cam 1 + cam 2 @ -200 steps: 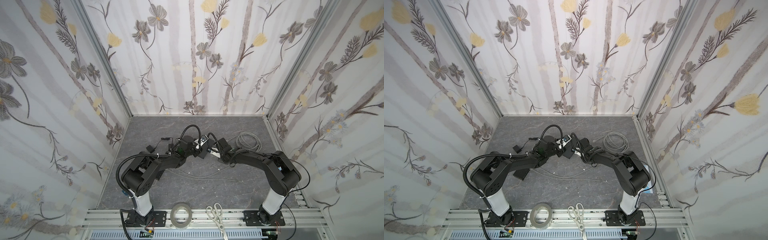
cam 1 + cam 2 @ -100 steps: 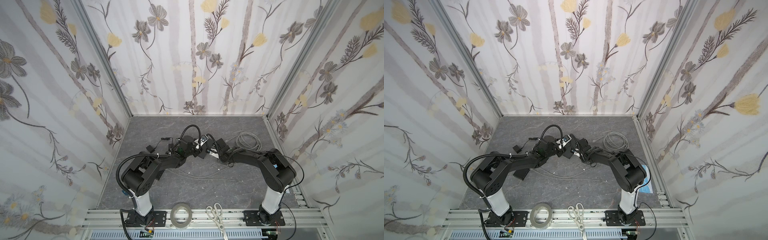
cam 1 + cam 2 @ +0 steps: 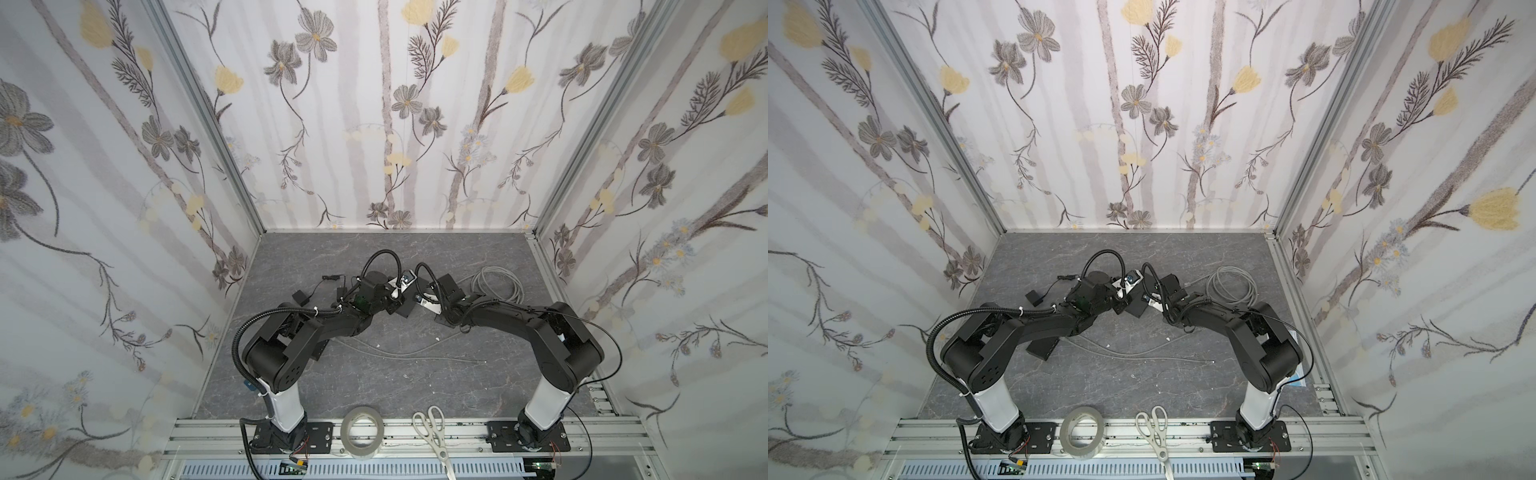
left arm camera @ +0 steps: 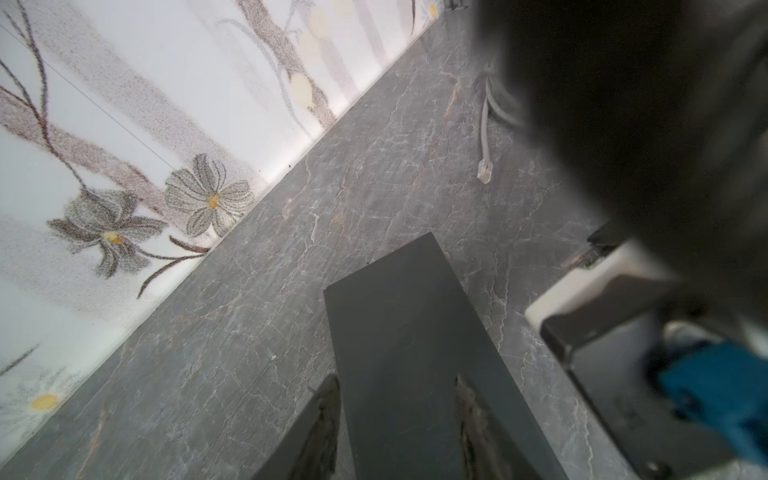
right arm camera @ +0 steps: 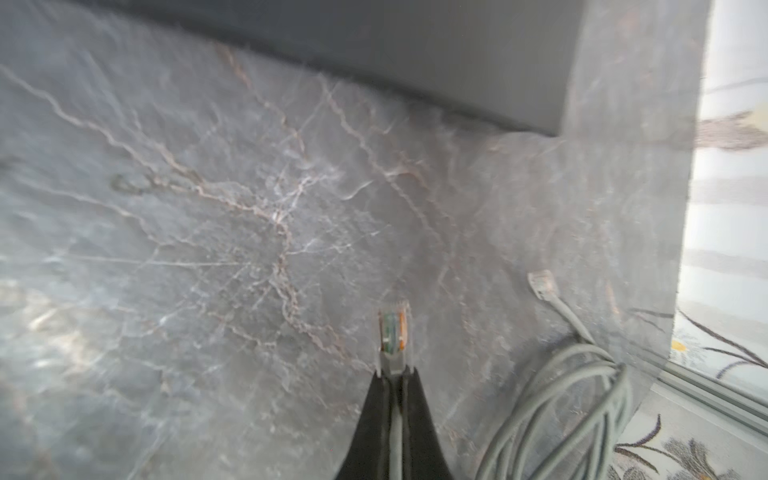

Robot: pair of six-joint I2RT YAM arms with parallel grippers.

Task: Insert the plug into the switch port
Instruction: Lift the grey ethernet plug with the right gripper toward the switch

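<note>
Mid-table in both top views, the left arm (image 3: 332, 324) and right arm (image 3: 498, 311) meet nose to nose over the dark switch (image 3: 405, 309). That looks like a deliberate split of labour: one is over the box, the other brings the connector. From up here the fingers and the plug are too small and too crowded by wrist hardware to make out. A coil of grey cable (image 3: 496, 286) lies beside the right arm on the table (image 3: 374, 374).

In the left wrist view, the left fingers (image 4: 326, 415) are open over the switch, one overlapping its top well inside the edge, not clamped on its two sides. A blurred dark mass fills the side where the other arm is, and no port face can be seen. A loose connector (image 4: 484, 170) lies free on the table.

In the right wrist view, the right fingers (image 5: 374, 407) are closed together on the rear of the plug (image 5: 394, 336). Its clear nose projects forward, free to enter a socket. The switch is only a blurred grey edge beyond it, well apart from the plug, with its ports hidden.
</note>
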